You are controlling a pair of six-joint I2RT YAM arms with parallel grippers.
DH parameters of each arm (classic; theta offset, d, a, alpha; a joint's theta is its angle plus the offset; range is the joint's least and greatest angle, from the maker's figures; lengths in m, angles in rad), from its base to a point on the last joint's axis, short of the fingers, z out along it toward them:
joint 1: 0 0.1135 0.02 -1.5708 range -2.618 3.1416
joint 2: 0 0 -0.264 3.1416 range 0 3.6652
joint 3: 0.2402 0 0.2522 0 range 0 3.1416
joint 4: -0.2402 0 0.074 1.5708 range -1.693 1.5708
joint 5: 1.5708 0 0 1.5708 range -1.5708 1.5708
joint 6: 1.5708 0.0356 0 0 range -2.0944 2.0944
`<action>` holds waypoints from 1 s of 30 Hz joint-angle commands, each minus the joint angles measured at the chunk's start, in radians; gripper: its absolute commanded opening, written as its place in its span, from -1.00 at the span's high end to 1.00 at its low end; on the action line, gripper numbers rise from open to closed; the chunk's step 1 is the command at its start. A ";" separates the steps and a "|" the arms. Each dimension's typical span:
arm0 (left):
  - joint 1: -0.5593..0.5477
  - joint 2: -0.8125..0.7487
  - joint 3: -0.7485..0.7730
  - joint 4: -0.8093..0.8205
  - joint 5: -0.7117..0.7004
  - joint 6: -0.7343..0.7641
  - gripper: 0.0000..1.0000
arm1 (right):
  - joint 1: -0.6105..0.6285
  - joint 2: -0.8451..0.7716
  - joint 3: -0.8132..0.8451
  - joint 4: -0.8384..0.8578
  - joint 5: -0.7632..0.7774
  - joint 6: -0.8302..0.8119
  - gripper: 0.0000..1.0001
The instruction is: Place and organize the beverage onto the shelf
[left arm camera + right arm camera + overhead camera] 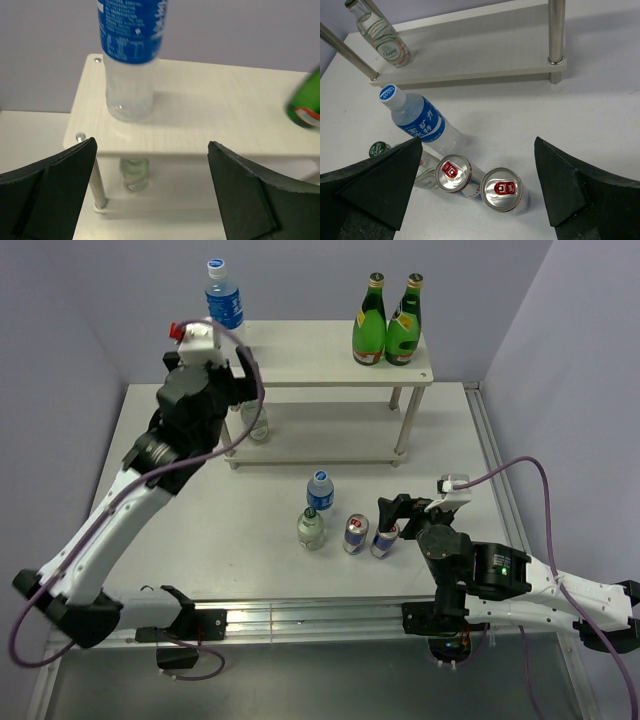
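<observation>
**Back Off Gently**

The water bottle stands on the top board of the shelf, at its 9 o'clock end. The left gripper has its jaws wide open and holds nothing. It is best to pull straight back toward 6 o'clock. The right gripper is open too, over the cans.

Shelf was off-white, far-left water bottle clear with blue label, 2 far-right glass bottles were green, 2 near cans silver with red tabs, table white.
</observation>
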 commanded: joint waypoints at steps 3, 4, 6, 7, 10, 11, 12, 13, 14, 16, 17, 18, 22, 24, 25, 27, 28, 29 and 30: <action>-0.172 -0.213 -0.254 0.005 -0.073 -0.110 -0.99 | 0.009 0.001 0.002 0.009 0.046 0.012 -1.00; -0.206 -0.267 -0.310 0.022 -0.076 -0.130 -0.99 | 0.009 0.009 0.005 0.008 0.048 0.015 -1.00; -0.287 -0.334 -0.505 0.106 -0.021 -0.176 -0.99 | 0.009 0.014 0.009 0.003 0.054 0.015 -1.00; -0.306 -0.350 -0.580 0.149 0.005 -0.184 -0.99 | 0.009 0.015 0.012 0.002 0.055 0.017 -1.00; -0.343 -0.398 -0.841 0.324 0.098 -0.268 -0.94 | 0.009 0.015 0.009 0.002 0.054 0.017 -1.00; -0.358 -0.414 -0.954 0.383 0.105 -0.298 -0.94 | 0.009 0.015 0.008 0.003 0.046 0.015 -1.00; -0.395 -0.444 -1.002 0.468 0.110 -0.309 -0.94 | 0.008 0.021 0.009 0.003 0.043 0.017 -1.00; -0.412 -0.459 -1.042 0.506 0.124 -0.319 -0.94 | 0.009 0.026 0.012 0.000 0.040 0.020 -1.00; -0.422 -0.470 -1.104 0.528 0.131 -0.335 -0.95 | 0.008 0.027 0.014 -0.015 0.036 0.025 -1.00; -0.435 -0.491 -1.139 0.550 0.154 -0.340 -0.95 | 0.009 0.038 0.019 -0.023 0.036 0.037 -1.00; -0.435 -0.491 -1.152 0.545 0.158 -0.351 -0.94 | 0.009 0.041 0.017 -0.020 0.036 0.035 -1.00; -0.435 -0.496 -1.160 0.542 0.164 -0.354 -0.94 | 0.011 0.046 0.015 -0.020 0.037 0.035 -1.00; -0.446 -0.514 -1.208 0.556 0.167 -0.378 -0.94 | 0.011 0.049 0.006 -0.012 0.042 0.037 -1.00; -0.447 -0.523 -1.238 0.571 0.184 -0.386 -0.94 | 0.011 0.051 0.005 -0.006 0.042 0.032 -1.00; -0.449 -0.525 -1.246 0.583 0.188 -0.385 -0.94 | 0.011 0.051 0.005 -0.006 0.042 0.032 -1.00; -0.452 -0.510 -1.258 0.600 0.197 -0.388 -0.94 | 0.011 0.055 0.006 -0.009 0.042 0.034 -1.00; -0.452 -0.502 -1.263 0.608 0.200 -0.386 -0.94 | 0.011 0.057 0.006 -0.007 0.042 0.034 -1.00; -0.455 -0.491 -1.268 0.631 0.204 -0.385 -0.93 | 0.009 0.057 0.005 -0.007 0.043 0.034 -1.00; -0.464 -0.473 -1.274 0.649 0.223 -0.383 -0.93 | 0.009 0.060 0.005 -0.007 0.043 0.034 -1.00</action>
